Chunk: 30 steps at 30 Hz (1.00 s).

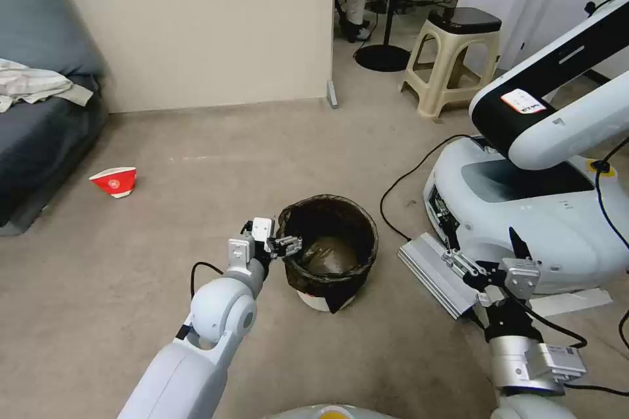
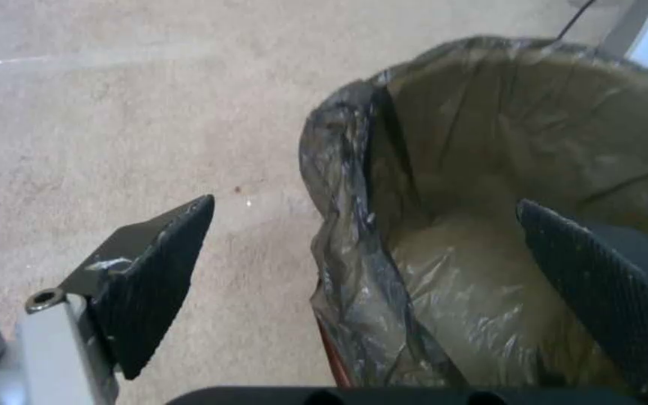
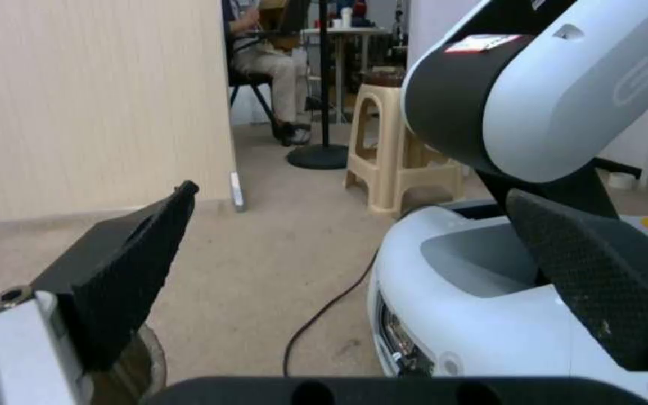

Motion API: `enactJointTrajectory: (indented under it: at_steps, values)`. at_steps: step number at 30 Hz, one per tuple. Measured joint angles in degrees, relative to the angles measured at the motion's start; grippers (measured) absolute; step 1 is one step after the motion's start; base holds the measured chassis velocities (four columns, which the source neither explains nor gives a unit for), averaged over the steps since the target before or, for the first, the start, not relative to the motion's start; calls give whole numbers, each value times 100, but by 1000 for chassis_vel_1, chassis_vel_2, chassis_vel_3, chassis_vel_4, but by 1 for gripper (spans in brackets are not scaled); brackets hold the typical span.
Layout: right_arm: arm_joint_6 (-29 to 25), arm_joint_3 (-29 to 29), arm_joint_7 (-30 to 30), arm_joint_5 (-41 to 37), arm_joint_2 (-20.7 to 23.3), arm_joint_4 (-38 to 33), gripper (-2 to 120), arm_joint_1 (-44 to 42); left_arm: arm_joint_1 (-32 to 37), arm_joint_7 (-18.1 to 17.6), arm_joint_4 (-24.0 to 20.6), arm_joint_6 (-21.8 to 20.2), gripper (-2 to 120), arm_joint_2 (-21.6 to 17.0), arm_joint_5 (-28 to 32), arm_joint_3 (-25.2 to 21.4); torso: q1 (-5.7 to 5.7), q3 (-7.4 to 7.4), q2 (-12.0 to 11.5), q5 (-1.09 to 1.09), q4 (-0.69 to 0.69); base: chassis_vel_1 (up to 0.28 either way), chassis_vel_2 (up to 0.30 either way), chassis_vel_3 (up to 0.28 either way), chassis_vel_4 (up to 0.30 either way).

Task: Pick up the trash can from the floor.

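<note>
The left gripper (image 2: 354, 270) is at the trash can's (image 1: 327, 249) left rim, fingers spread apart: in the left wrist view one pad sits outside the bag-covered wall, the other inside the can, so the rim lies between them, not yet pinched. The left arm reaches forward and low from the shoulder. The can stands upright on the floor (image 1: 196, 209), close ahead. The right gripper (image 1: 501, 262), also spread, waits farther right, beside another robot's base (image 1: 524, 209).

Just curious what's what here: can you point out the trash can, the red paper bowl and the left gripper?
trash can (image 1: 308, 288): head view, bag-covered side.
red paper bowl (image 1: 115, 181): head view, outer wall.
left gripper (image 1: 288, 245): head view, fingertips at rim.
</note>
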<state>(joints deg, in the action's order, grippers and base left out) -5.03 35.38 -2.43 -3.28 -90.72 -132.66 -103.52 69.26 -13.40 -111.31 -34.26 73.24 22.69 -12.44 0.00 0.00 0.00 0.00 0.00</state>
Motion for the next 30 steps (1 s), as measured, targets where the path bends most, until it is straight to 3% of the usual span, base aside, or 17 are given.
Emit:
enactJointTrajectory:
  at_steps: [17,30]
  values:
    - [2,30,-26,-11,13,59,100,30,-549,-467,541,-443,100,-77,389,463,0,0,0,0,0,0,0,0,0]
    - [11,73,-46,-90,55,118,100,97,-872,-622,819,-633,100,-145,599,688,0,0,0,0,0,0,0,0,0]
